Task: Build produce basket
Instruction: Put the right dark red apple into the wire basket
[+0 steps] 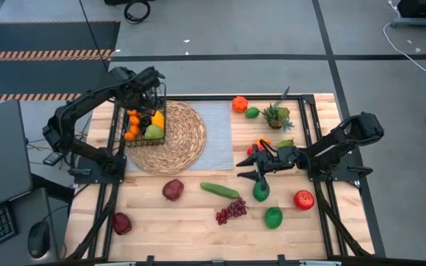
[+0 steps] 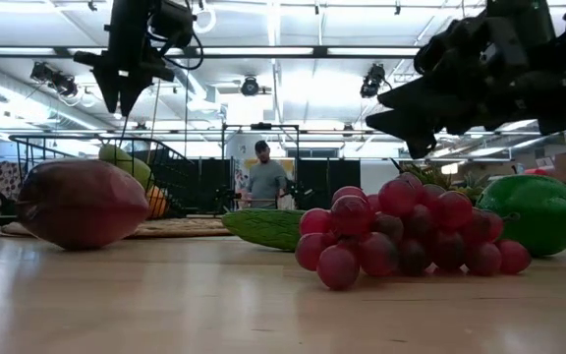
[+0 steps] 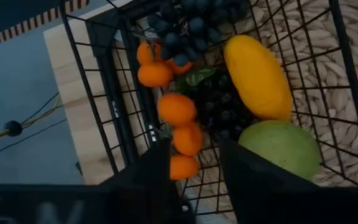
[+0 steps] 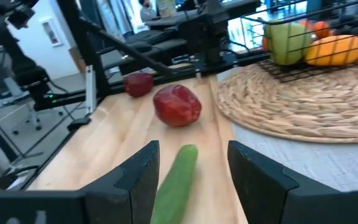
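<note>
While the left gripper (image 1: 151, 83) hovers over the basket (image 1: 145, 118), the right gripper (image 1: 251, 164) is the one nearer the loose produce.

Seen through the right wrist view, the cucumber (image 4: 174, 182) lies on the table between the spread right fingers (image 4: 135, 177), its long axis running roughly along the gripper's line of sight; the high view places it (image 1: 220, 190) just beside that gripper, toward the table's near edge, lying slantwise. A likely next grasp needs the jaws set across this axis. The left fingers (image 3: 143, 174) stand apart above the oranges (image 3: 178, 109), holding nothing. The basket sits on the woven mat (image 1: 183, 140), partly filled.
</note>
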